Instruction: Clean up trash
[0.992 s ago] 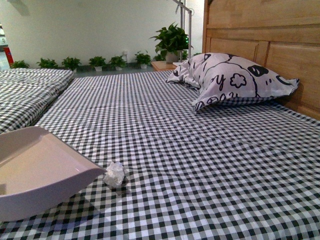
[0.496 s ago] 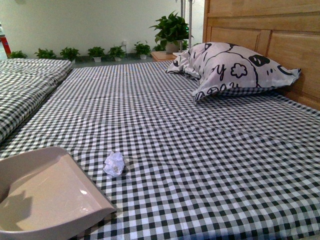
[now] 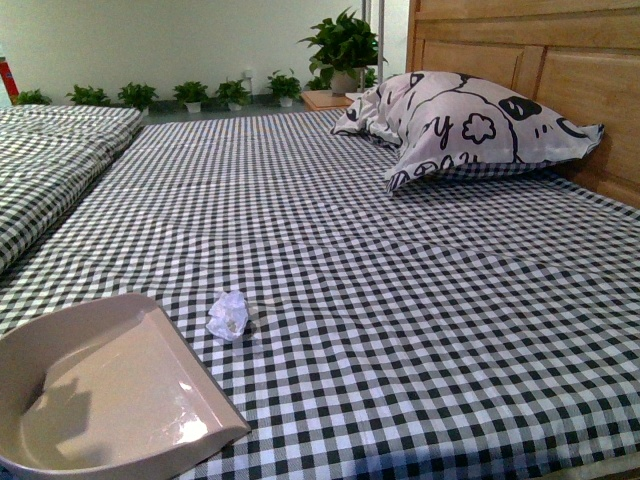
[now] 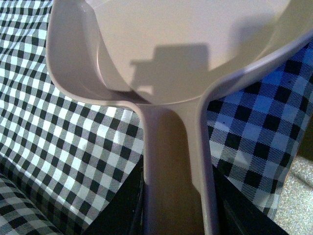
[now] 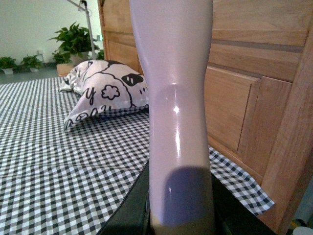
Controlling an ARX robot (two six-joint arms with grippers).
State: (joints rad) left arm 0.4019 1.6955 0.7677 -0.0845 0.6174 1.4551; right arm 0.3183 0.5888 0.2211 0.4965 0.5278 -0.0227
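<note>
- Located trash point(image 3: 228, 315) on the checked sheet point(image 3: 400, 330), in the near-left part of the bed as the front view shows it.
- Logged it as a small crumpled white wad, lying free, touched by neither gripper.
- Found dustpan point(image 3: 110, 395) at lower left of the front view: beige, mouth turned to the right, lip low at the sheet. Cannot tell whether touching it or just over it.
- Placed trash just past the far end of that lip: near, not touching, outside the pan.
- Recorded a shadow and a glare spot on the pan floor.
- From the left wrist view, found left gripper point(image 4: 178, 218) pinching the dustpan by its neck, with a dark jaw pressed against each side.
- From the right wrist view, found right gripper point(image 5: 181, 215) clamped on a white handle point(image 5: 176, 98) rising upright out of the jaws, its top cut off by the frame edge.
- Noted pillow point(image 3: 465, 125), white with black print, leaning at the wooden headboard point(image 3: 590, 90), well apart from trash.
- Counted a row of small potted plants point(image 3: 190, 95) along the far wall, plus a larger plant point(image 3: 340, 45) near the headboard.
- Noted a second checked mattress point(image 3: 50, 160) beside the bed at left.
</note>
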